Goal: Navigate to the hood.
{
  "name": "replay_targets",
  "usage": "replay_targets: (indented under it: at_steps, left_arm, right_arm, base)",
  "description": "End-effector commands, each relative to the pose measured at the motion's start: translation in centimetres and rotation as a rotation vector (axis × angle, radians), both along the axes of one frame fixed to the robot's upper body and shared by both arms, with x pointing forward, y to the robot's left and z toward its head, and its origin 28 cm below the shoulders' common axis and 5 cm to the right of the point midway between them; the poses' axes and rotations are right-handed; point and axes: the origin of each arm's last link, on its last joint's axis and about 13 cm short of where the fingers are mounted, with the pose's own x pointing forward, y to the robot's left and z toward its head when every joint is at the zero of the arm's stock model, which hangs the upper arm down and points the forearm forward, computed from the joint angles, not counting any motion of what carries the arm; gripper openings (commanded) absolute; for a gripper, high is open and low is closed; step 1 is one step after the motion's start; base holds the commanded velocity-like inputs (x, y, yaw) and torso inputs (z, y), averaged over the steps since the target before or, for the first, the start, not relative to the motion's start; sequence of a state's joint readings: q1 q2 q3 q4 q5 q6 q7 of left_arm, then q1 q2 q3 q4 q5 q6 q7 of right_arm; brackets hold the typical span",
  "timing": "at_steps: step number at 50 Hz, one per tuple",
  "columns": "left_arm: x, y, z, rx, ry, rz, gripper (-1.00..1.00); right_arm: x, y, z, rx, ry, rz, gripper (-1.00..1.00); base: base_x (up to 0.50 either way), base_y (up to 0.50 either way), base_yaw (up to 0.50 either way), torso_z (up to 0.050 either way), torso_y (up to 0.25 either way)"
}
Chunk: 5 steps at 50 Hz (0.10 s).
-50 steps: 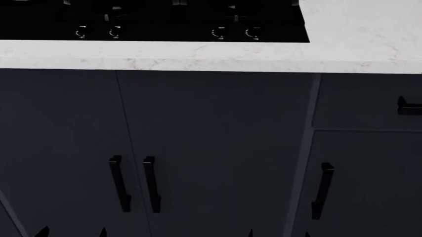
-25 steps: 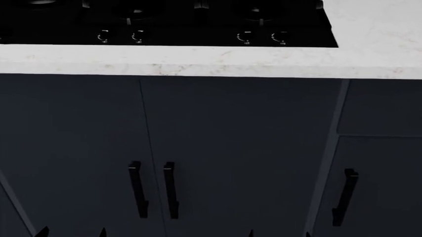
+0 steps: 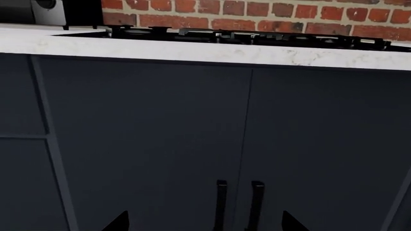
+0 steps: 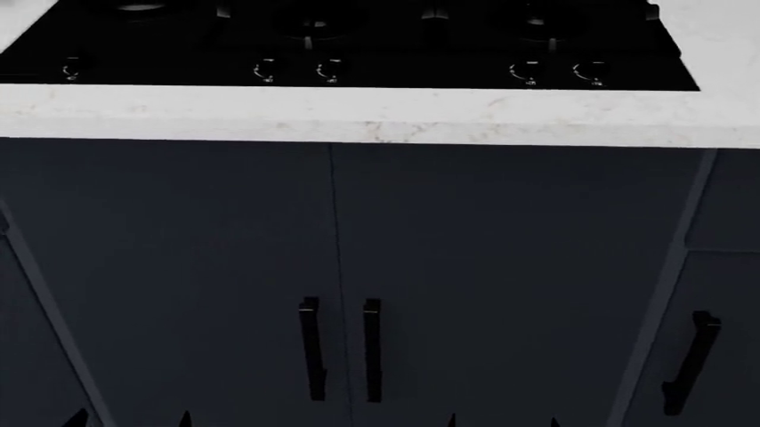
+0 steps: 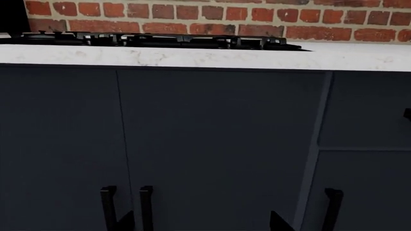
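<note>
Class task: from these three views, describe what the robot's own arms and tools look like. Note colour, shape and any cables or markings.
Very little shows. Each tool appears only as black, pointed fingertip ends at the frame edge: the left tool and the right tool in their wrist views, and four small black tips along the bottom of the head view. No arms, cables or markings are visible.

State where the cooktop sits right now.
In the head view, the black cooktop lies set into the white countertop, directly above the double cabinet doors.
</note>
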<state>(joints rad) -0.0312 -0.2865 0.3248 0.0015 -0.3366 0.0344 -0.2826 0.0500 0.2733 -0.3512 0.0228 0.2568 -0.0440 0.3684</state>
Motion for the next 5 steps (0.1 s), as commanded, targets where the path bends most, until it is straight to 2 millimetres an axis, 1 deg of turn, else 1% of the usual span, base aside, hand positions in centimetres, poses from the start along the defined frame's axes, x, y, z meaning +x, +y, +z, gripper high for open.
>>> replay_targets:
  at_steps: [1,5]
  left_arm:
    - [0.29,-0.09,0.05,0.013,-0.024,0.013,1.0]
    - [0.28,-0.09,0.06,0.012,-0.024,0.013,1.0]
  right_arm:
    - [0.15,0.05,0.15,0.001,-0.01,0.005,1.0]
    - [0.12,0.05,0.16,0.001,-0.01,0.004,1.0]
  base:
    - [-0.27,0.03,0.0,0.0,0.0]
    - [-0.25,0.03,0.0,0.0,0.0]
